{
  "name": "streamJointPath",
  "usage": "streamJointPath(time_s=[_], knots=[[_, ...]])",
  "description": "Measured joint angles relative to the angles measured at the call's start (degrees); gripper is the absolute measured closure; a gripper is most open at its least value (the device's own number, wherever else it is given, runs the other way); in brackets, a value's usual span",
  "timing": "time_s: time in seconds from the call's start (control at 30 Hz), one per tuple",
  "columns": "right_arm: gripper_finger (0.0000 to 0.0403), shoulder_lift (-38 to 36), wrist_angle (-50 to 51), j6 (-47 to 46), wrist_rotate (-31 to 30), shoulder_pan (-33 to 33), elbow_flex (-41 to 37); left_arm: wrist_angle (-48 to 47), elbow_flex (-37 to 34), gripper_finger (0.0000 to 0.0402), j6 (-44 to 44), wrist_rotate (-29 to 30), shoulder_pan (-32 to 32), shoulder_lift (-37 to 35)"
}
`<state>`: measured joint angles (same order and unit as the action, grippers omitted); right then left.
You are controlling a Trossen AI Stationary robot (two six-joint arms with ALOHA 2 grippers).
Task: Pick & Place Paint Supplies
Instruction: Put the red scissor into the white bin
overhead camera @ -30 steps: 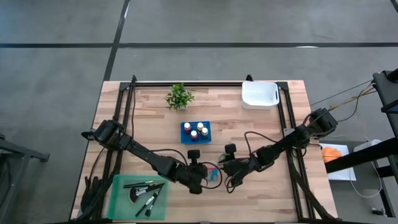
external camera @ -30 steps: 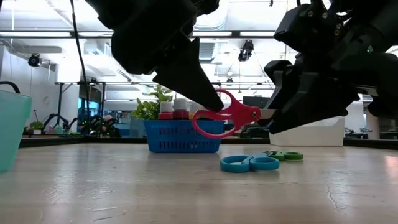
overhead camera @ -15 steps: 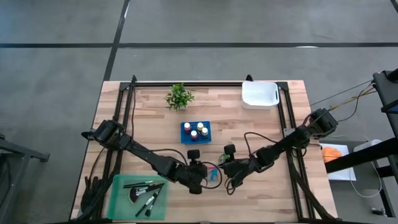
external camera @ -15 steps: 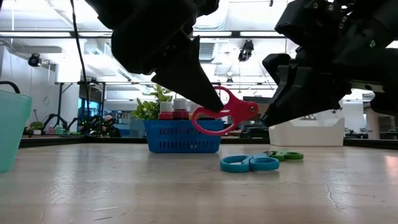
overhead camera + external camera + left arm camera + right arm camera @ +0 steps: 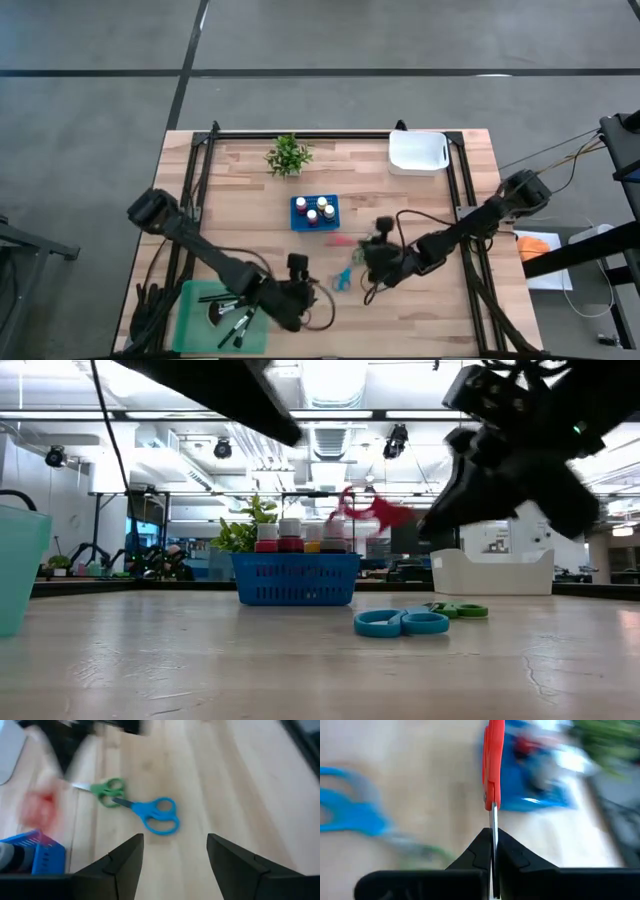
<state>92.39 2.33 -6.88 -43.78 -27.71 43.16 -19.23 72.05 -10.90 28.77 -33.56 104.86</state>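
The right gripper [image 5: 492, 847] is clamped on the blades of the red plastic-handled scissors [image 5: 493, 762], held above the wooden table's [image 5: 420, 200] middle; the left gripper [image 5: 172, 857] stands open, empty, nearer the front edge.

My right gripper [image 5: 492, 851] sits over the table's middle, forearm reaching in from the right edge. Its fingers are pressed together on the blade of the red scissors [image 5: 493, 760], held clear of the surface. My left gripper [image 5: 172, 862] is near the front edge, arm stretched diagonally from the left side. Its fingers [image 5: 125, 857] are parted, with nothing between them.
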Motion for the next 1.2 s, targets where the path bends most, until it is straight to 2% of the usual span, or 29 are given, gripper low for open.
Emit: streamJointPath(time_s=[0.07, 0.17, 0.23, 0.37, 0.43, 0.5, 0.73, 0.9, 1.2], knots=[[0.0396, -2.14, 5.61, -4.20, -7.14, 0.43, 0.98, -2.42, -0.07, 0.0175, -1.19, 0.86, -1.47, -1.03], [0.0396, -5.67, 12.11, -7.11, -14.32, 2.07, 2.94, -5.90, -0.07, 0.0175, -3.52, 7.20, -3.39, -2.44], [0.0396, -8.31, 17.28, -11.21, -15.75, 4.86, 5.42, -7.90, -0.09, 0.0175, -4.49, 11.73, -4.25, -3.56], [0.0396, -13.12, 37.06, -25.33, -15.40, 14.92, 10.83, -9.74, -0.09, 0.0175, -5.99, 17.63, -4.98, -6.21], [0.0396, -14.73, 46.54, -29.90, -14.28, 20.34, 12.04, -10.01, -0.09, 0.0175, -5.73, 20.60, -5.02, -7.58], [0.0396, -16.36, 50.65, -30.47, -11.91, 25.47, 12.49, -10.40, -0.09, 0.0174, -4.10, 23.51, -5.00, -8.84], [0.0396, -20.56, 51.60, -25.64, 2.92, 40.35, 9.67, -10.44, -0.09, 0.0174, 4.74, 27.97, -4.66, -13.32], [0.0396, -20.12, 53.55, -22.38, 5.41, 48.15, 9.12, -10.20, -0.09, 0.0174, 7.85, 33.38, -4.35, -15.81], [0.0396, -19.48, 54.84, -13.23, 10.52, 58.69, 9.05, -10.20, -0.09, 0.0174, 9.64, 33.83, -3.41, -16.68]])
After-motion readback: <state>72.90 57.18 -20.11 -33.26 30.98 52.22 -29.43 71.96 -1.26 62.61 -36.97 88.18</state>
